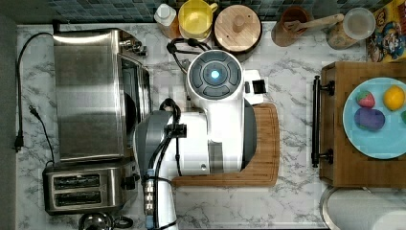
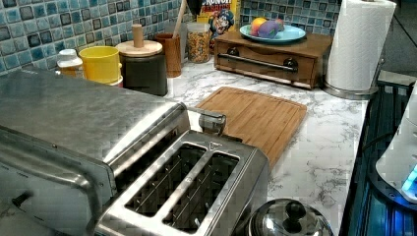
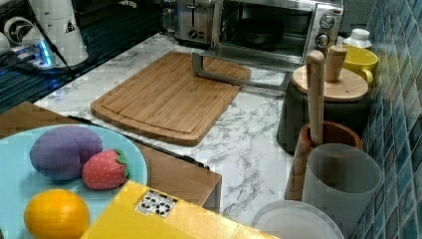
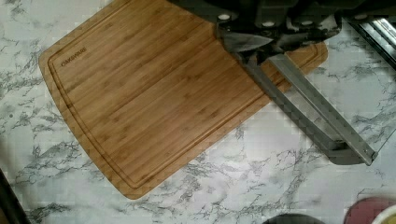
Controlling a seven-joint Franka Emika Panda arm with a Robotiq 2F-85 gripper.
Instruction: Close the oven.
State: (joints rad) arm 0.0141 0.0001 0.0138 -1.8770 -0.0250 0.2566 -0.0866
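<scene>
Oven (image 3: 278,27): boxy brushed steel, door dropped flat with its long bar handle (image 3: 219,74) over one corner of the bamboo cutting board (image 3: 166,97), at the right view's far end of the marbled counter beside one two-slot toaster (image 1: 84,187). Two knobs visible; interior dim. Gripper (image 4: 261,39) hangs well above the handle, fingers mostly cut off, nothing held.
</scene>
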